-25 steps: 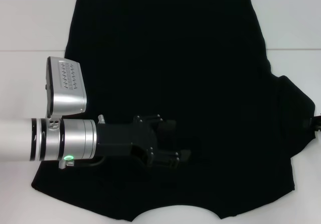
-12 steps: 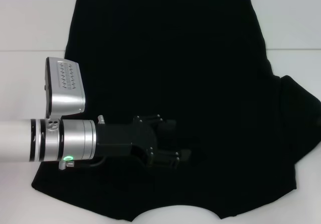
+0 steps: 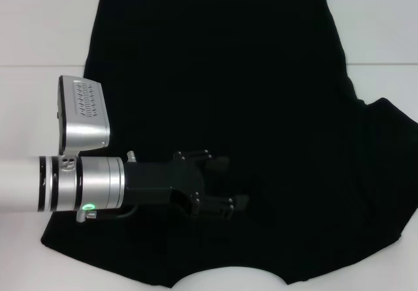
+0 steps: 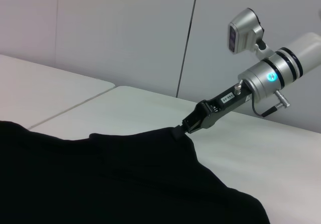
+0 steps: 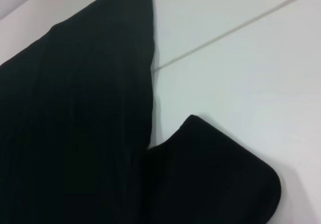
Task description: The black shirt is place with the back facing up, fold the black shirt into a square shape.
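The black shirt (image 3: 215, 108) lies flat on the worktop (image 3: 39, 23); my left gripper (image 3: 225, 183), fingers apart, should pinch the folded edge cleanly. The right gripper (image 4: 185, 126) grips the sleeve.

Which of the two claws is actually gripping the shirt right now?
The right claw: it is pinched shut on the sleeve edge of the black shirt. The left claw is open over the shirt's middle, gripping nothing.
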### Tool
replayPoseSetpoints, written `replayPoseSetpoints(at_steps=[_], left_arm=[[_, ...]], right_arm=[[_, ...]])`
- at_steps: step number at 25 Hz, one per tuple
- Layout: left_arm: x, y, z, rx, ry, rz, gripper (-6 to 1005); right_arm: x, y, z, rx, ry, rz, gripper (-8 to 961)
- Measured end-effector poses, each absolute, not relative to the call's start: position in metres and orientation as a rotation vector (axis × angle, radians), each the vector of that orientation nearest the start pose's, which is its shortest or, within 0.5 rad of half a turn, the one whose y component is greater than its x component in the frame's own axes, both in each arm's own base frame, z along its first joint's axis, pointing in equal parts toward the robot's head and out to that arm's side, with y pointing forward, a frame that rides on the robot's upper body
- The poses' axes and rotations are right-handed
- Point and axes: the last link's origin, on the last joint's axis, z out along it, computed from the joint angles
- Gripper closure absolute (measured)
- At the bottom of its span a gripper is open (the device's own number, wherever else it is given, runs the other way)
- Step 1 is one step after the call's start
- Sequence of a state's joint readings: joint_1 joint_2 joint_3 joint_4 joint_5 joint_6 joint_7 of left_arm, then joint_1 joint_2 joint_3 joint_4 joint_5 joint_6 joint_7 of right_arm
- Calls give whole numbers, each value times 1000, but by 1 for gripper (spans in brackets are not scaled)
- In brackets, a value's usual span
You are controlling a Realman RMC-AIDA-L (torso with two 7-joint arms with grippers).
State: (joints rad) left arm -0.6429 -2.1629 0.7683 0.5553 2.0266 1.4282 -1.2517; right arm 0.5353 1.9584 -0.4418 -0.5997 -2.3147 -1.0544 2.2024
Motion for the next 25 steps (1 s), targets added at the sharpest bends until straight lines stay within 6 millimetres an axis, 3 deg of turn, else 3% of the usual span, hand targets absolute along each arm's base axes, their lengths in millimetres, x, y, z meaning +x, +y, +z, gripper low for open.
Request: replayPoseSetpoints(at_steps=[15,25], left_arm=[[-220,339,-64,-2850,-435,-657,125],[-219,341,-63,-2848,-439,-655,126]], right_arm=[[382,370,81,-1706,1618,461,915],[355,391,69,-1777,1583,496,903]])
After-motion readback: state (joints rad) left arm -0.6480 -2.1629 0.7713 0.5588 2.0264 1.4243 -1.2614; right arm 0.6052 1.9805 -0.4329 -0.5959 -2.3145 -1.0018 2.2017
